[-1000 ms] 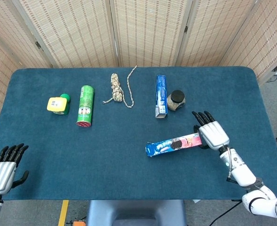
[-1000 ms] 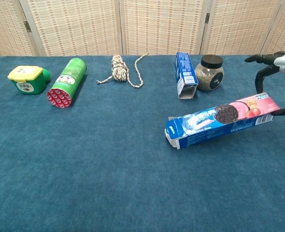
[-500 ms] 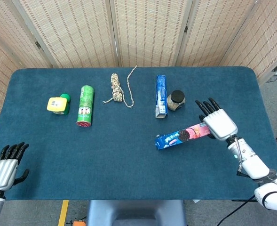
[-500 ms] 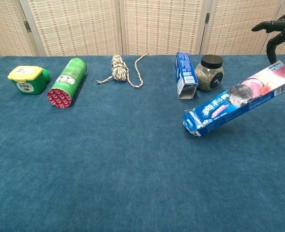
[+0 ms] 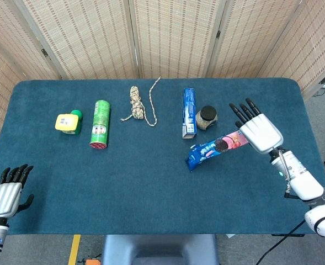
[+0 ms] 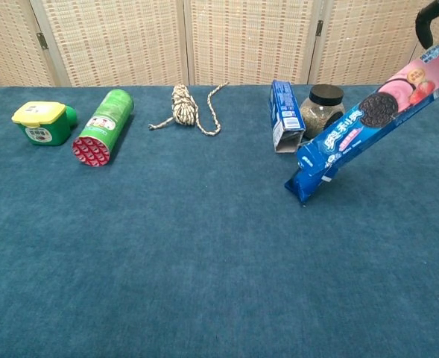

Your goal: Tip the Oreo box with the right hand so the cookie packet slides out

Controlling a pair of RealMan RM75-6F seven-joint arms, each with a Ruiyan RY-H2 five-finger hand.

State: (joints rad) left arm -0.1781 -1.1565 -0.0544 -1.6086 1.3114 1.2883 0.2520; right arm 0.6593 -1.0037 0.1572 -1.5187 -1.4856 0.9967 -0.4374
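The head view looks steeply down from above the near edge of the tabletop (image 5: pixel 151 187), taking in all four edges, the folding screen (image 5: pixel 173 38) behind the far edge, and floor past both side edges. The chest view sits low and close at the near edge, facing at a downward slant toward the far edge and the screen; the side edges fall outside it. Both share the tabletop's middle and far part, with the rope (image 5: pixel 137 105) (image 6: pixel 183 106) and the green can (image 5: pixel 100 123) (image 6: pixel 103 125).
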